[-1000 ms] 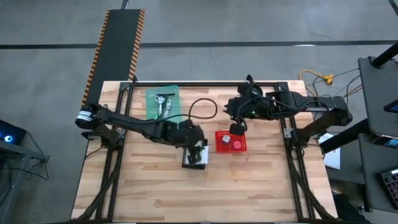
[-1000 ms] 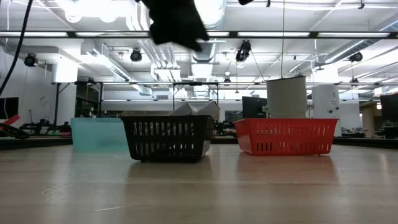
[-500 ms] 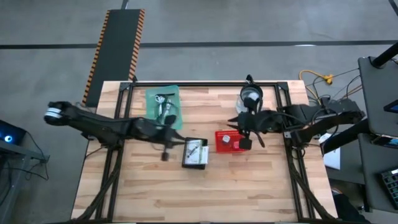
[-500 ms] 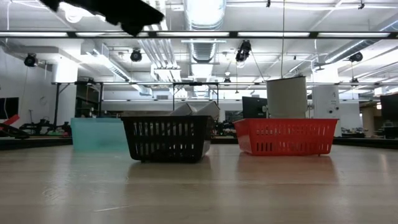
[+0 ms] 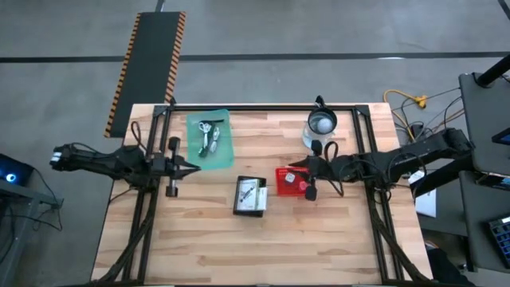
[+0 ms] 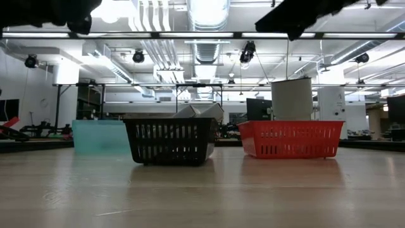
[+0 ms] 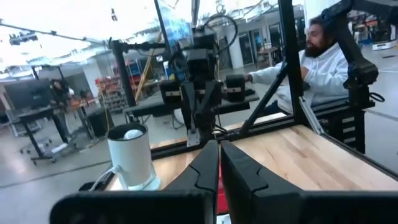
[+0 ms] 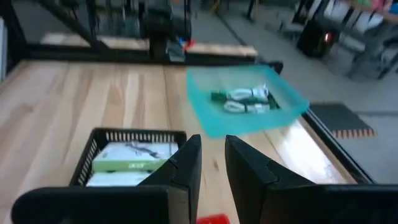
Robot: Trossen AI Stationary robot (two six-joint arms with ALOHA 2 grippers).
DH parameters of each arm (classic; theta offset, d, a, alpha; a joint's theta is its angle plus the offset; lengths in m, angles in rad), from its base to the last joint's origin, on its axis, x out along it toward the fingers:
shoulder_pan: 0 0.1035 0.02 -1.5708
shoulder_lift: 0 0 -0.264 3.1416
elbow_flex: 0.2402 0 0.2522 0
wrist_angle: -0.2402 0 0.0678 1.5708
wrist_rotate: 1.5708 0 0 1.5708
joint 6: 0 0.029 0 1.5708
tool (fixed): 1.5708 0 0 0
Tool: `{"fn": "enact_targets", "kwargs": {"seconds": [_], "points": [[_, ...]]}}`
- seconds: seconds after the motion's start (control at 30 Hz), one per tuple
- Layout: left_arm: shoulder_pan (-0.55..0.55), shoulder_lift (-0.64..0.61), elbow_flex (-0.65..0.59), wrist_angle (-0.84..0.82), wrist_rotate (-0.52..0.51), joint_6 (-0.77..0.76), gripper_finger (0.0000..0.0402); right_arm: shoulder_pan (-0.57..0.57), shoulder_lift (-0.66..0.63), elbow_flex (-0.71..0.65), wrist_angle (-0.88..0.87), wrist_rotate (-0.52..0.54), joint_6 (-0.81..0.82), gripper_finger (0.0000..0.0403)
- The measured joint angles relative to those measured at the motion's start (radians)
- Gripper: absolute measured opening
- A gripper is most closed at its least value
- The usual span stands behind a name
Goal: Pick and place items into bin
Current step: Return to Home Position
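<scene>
High view: I judge the sorting done. I spot no loose items on the wooden surface (image 5: 319, 247), only the white container (image 5: 322, 123) by the far edge, which isn't part of the job. What's left is parking the arms.

The teal bin (image 5: 225, 151) holds silvery clips and cable bundles (image 5: 207, 135). The black bin (image 5: 236, 196) at centre holds two white card boxes (image 5: 251, 194) with dark print. The red bin (image 5: 280, 190) just beside it holds a pink blob (image 5: 304, 186) and a tiny silver cube (image 5: 290, 181). I can't make out a pen anywhere.

The left gripper (image 5: 190, 168) hangs near the left edge beside the teal bin, its fingers together and holding nothing. The right gripper (image 5: 293, 165) sits over the red bin's far edge, its fingers a narrow gap apart, also empty.
</scene>
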Motion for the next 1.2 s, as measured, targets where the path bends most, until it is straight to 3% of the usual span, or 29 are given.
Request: {"fn": "enact_targets", "kwargs": {"seconds": [0.23,0.47,0.77,0.93,1.2], "points": [[-0.001,-0.169,-0.162,0.076,0.029,0.001,0.0,0.002,0.007,-0.233,0.45,-0.002,-0.098,0.0057],[-0.001,-0.237,-0.21,0.071,0.029,-0.012,0.0,0.002,-0.103,-0.333,0.471,-0.009,-0.1,0.0036],[-0.001,-0.299,-0.276,0.075,-0.01,-0.015,0.0,-0.006,-0.376,-0.535,0.526,-0.088,-0.056,0.0009],[0.0,-0.324,-0.282,0.102,-0.033,0.004,0.0,-0.107,-0.418,-0.613,0.712,-0.236,-0.095,0.0008],[0.0,-0.338,-0.283,0.061,-0.03,0.003,0.0,-0.292,-0.518,-0.639,0.567,-0.321,-0.102,0.0008]]}}
